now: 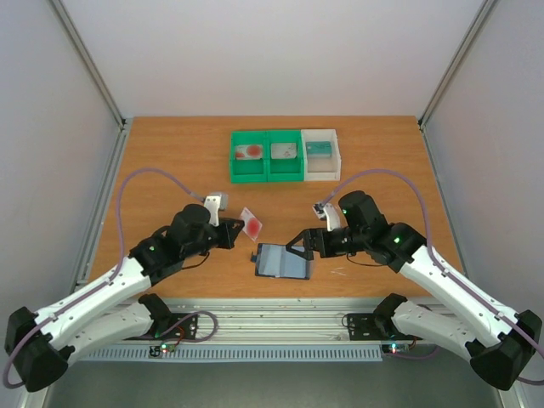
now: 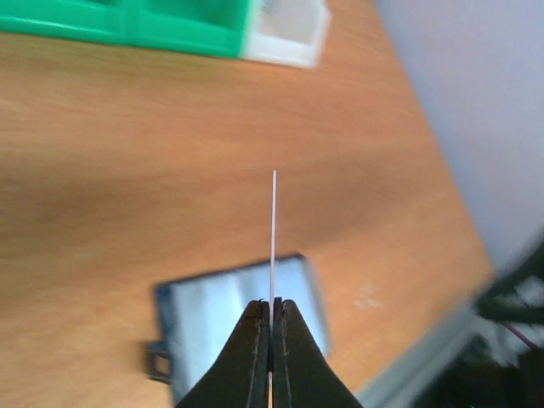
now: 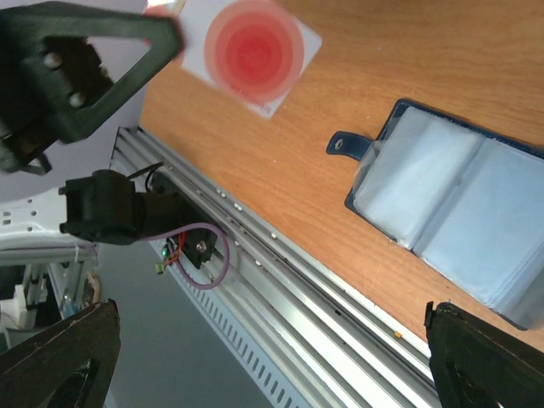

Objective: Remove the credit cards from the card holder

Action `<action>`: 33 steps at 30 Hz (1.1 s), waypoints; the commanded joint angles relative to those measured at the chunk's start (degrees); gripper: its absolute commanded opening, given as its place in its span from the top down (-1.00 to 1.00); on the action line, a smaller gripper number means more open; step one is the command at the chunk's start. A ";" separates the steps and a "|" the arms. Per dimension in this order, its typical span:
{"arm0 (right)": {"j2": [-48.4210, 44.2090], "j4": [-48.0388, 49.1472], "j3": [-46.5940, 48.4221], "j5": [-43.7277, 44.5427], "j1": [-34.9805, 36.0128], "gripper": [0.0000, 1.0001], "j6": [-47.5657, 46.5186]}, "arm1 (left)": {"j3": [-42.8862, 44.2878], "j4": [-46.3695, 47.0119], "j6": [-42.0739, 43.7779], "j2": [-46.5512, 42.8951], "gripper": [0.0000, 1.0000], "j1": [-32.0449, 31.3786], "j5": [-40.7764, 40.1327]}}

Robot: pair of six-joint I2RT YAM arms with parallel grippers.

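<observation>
left gripper (image 2: pixel 272 308): clamped tight on the bottom edge of the red-blotch card (image 2: pixel 274 229), jaws pressed together with just the card's thickness between them; edge-on in the wrist view, so only a thin white line sticking up

card from the other side: pale face with a red round blotch (image 3: pixel 255 53), upper left of the right wrist frame, held up off the wood

right gripper (image 1: pixel 299 246): spread wide, nothing between the fingers; sitting at the upper right corner of the card holder (image 1: pixel 283 262) in the top view; touching it or not, can't tell

card holder: lying open flat, bottom centre of the top view, clear pockets facing up, little strap tab (image 3: pixel 350 144) poking out on the left in the right wrist frame

teal card (image 1: pixel 319 150): lying in the white bin (image 1: pixel 321 167), top centre, beside two green bins (image 1: pixel 266 174)

writing/labels: too small or blurry to read anywhere, red blotch the only mark that stands out

surface: orange-brown wood table (image 1: pixel 170 161), metal rail (image 1: pixel 280 314) along the near edge

room: plain pale walls on three sides
</observation>
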 commanded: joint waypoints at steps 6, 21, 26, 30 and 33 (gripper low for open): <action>-1.62 1.04 -0.46 2.96 0.28 -0.97 0.81 | 6.24 7.34 1.22 15.86 0.99 9.43 -14.65; 2.82 2.14 0.44 4.46 0.24 -0.97 -1.84 | 26.10 22.43 2.66 44.26 0.99 16.65 -21.14; 3.06 1.52 0.72 5.43 0.24 -0.97 -2.26 | 30.06 26.01 3.16 50.45 0.99 18.75 -20.09; 3.63 1.87 0.51 4.38 0.17 -0.97 -2.02 | 33.29 28.27 3.62 54.31 0.99 19.79 -18.88; 4.11 1.10 1.10 4.41 0.21 -0.97 -2.27 | 34.74 30.01 4.37 56.96 0.99 19.90 -19.38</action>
